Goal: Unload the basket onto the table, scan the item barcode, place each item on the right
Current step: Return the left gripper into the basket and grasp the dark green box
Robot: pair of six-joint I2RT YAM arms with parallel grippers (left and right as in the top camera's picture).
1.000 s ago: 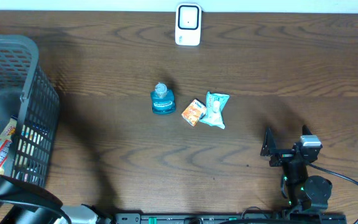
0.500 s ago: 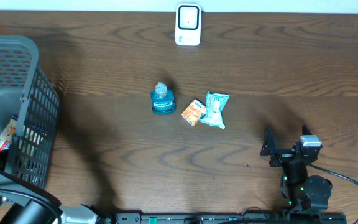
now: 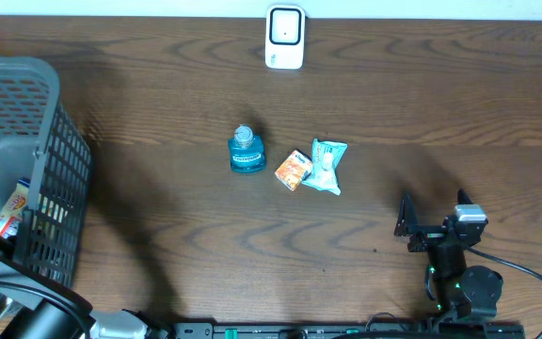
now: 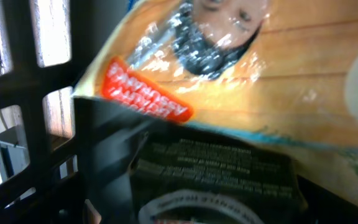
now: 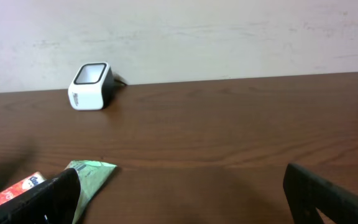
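A white barcode scanner [image 3: 284, 38] stands at the table's far edge, also seen in the right wrist view [image 5: 91, 86]. Mid-table lie a blue bottle [image 3: 246, 151], an orange packet [image 3: 293, 170] and a green packet [image 3: 327, 166]. My left arm reaches into the grey basket [image 3: 55, 141] at the left. Its camera is filled by a yellow-orange snack packet [image 4: 229, 93] with a red label, and its dark fingertips show at the lower corners. That packet peeks through the basket [image 3: 12, 205]. My right gripper [image 3: 434, 212] rests open at the front right with nothing between its fingers [image 5: 334, 199].
The basket's dark lattice wall [image 4: 30, 124] stands close on the left of the left wrist view. A dark printed pack [image 4: 210, 174] lies under the snack packet. The green packet lies well to the left of my right gripper.
My left arm has shifted inside the basket, and it now covers more of the snack packet. The right arm and the table items have not moved.
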